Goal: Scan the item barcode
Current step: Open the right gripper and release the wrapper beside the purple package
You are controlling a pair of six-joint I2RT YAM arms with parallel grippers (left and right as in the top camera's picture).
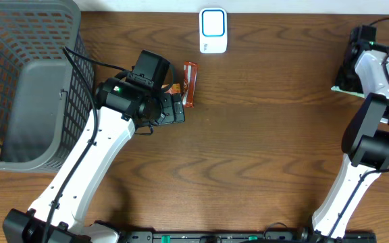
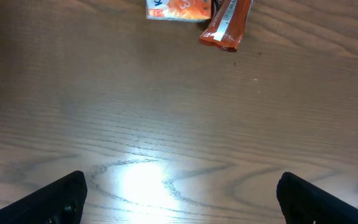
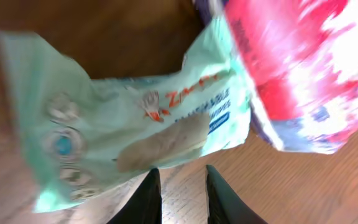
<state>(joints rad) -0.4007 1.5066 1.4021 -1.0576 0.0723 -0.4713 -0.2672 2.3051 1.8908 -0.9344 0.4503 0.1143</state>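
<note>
Over on the far right edge of the table (image 1: pixel 262 148), the right hand (image 3: pixel 182 180) hangs over a mint-green pouch (image 3: pixel 135 118), which looks like the item up for scanning. It lies buckled, with its right corner overlapping a pink-and-red pack (image 3: pixel 303 68). The two fingers are nearly together, right at the pouch's lower edge. Bare wood shows in the narrow gap between them, so I can't tell whether they have bitten the film or merely stand beside it. That pouch looks light, soft and crinkly, probably slick too. It will likely sag and fold when lifted, so a firm pinch on the flat sealed border seems the sound choice, keeping the printed face free for the reader. The scanner (image 1: pixel 213 30) sits well apart, at the top middle of the table. That's a long carry with a floppy load! Meanwhile the left hand (image 2: pixel 180 186) is spread wide and holds nothing, hovering over bare wood near a red snack bar (image 2: pixel 227 22) and an orange packet (image 2: pixel 179 9).
</note>
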